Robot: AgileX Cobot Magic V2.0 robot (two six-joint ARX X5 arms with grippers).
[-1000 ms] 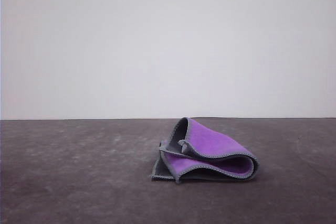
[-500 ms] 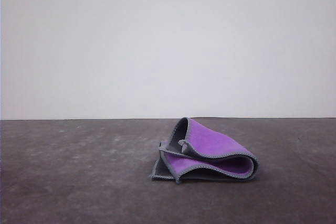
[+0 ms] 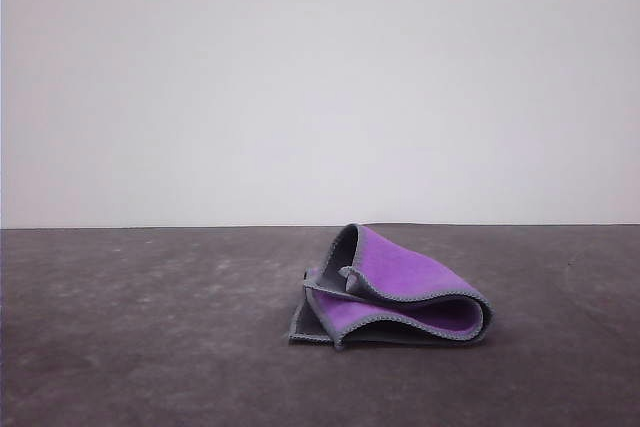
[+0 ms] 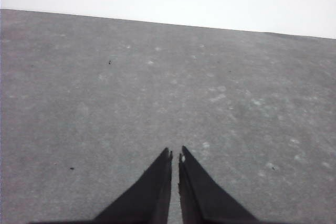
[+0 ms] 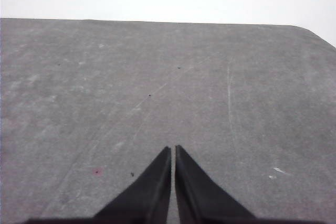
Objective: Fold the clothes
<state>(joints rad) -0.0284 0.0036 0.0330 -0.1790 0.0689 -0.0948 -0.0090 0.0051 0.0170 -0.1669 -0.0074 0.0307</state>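
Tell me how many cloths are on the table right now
1. The purple and grey cloth lies loosely folded on the dark table, slightly right of centre in the front view. Neither wrist view has another cloth.

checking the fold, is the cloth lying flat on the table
No, the cloth sits loosely bunched on the table, its purple layers bulging open.

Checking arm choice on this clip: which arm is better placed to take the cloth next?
Probably the right. In the front view the cloth lies right of the table's middle, on the right arm's side. Both the left pincer and right pincer are shut over bare tabletop, so neither has a head start.
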